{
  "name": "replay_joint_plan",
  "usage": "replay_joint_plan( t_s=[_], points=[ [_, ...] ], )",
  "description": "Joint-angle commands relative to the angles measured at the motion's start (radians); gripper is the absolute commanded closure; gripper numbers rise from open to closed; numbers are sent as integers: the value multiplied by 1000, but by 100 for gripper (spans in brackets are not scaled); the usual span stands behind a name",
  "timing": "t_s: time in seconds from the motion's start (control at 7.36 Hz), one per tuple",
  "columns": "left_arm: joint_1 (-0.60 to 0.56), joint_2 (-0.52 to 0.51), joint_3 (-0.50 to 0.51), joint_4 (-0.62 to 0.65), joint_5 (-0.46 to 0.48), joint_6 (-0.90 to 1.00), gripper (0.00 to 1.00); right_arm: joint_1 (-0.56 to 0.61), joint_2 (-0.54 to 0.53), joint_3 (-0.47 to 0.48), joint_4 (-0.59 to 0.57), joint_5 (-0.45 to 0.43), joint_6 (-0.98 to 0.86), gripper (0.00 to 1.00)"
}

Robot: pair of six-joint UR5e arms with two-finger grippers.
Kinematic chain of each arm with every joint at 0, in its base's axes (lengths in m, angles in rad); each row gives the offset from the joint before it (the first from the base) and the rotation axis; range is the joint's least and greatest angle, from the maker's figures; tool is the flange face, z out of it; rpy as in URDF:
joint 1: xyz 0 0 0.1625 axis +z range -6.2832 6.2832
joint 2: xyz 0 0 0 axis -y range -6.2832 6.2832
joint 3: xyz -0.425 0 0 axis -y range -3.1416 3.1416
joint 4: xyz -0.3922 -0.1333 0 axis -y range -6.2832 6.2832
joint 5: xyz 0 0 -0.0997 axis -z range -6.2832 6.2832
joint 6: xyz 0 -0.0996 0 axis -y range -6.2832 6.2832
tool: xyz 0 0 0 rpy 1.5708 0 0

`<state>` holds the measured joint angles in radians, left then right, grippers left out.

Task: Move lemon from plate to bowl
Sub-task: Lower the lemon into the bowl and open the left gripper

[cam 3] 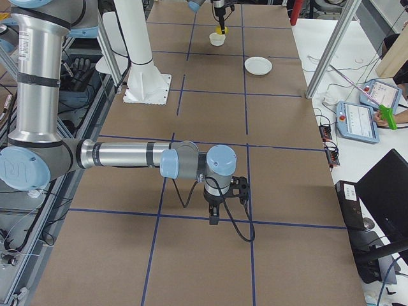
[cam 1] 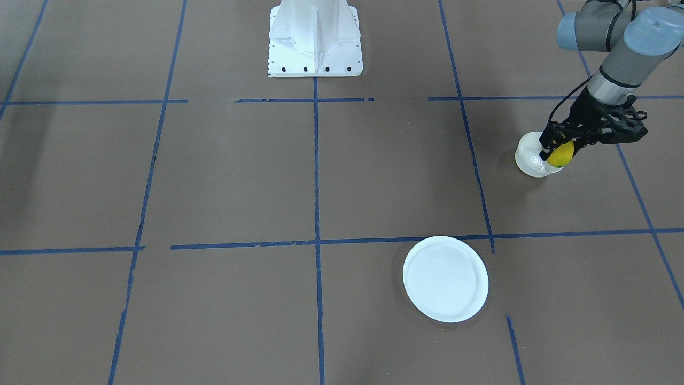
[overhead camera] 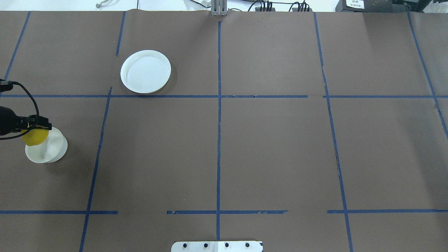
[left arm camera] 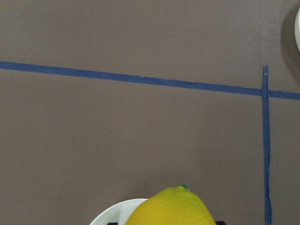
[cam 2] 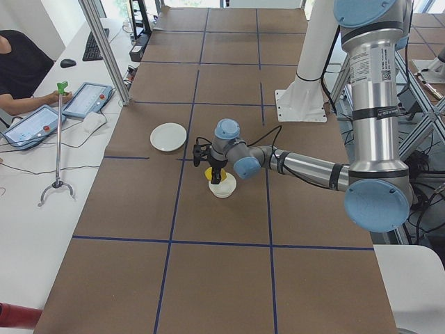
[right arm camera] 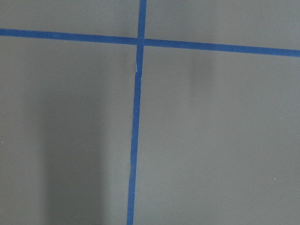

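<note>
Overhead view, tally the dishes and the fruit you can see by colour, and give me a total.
White: 2, the flat round white disposable plate and the small deep white bowl
Yellow: 1, the small oval yellow lemon
Total: 3

Bright, even light; soft shadow beside plate (overhead camera: 145, 71).

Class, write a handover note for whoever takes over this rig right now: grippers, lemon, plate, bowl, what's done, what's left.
Left gripper: shut on the lemon, holding it over the bowl.
Right gripper: far from the job's things; whether it is open or shut cannot be told.
Plate: empty.
Done: lemon is off the plate and at the bowl.
To do: lower, open the jaws, withdraw.
</note>
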<state>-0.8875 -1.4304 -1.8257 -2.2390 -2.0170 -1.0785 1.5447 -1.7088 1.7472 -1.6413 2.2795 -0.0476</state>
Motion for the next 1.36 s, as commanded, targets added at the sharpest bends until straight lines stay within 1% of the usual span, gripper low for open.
replay_joint_plan(
  t_s=[0.0, 0.14, 0.54, 0.68, 0.81, 0.95, 1.09, 1.22],
  points=[
    [15, 2, 19, -37, 3, -5, 92, 0, 0, 0, 0, 0, 0, 0],
    [18, 2, 19, -36, 1, 2, 1, 0, 0, 0, 0, 0, 0, 0],
    [16, 18, 3, -36, -5, 52, 0, 0, 0, 0, 0, 0, 0, 0],
    [12, 25, -18, -30, -28, 60, 0, 0, 0, 0, 0, 0, 0, 0],
    [-1, 22, -30, -25, -114, 127, 0, 0, 0, 0, 0, 0, 0, 0],
    [-75, 13, -30, 26, -144, 241, 0, 0, 0, 0, 0, 0, 0, 0],
    [-129, -25, -36, 135, -166, 391, 0, 0, 0, 0, 0, 0, 0, 0],
    [-213, -72, -37, 270, -218, 552, 0, 0, 0, 0, 0, 0, 0, 0]
  ],
)
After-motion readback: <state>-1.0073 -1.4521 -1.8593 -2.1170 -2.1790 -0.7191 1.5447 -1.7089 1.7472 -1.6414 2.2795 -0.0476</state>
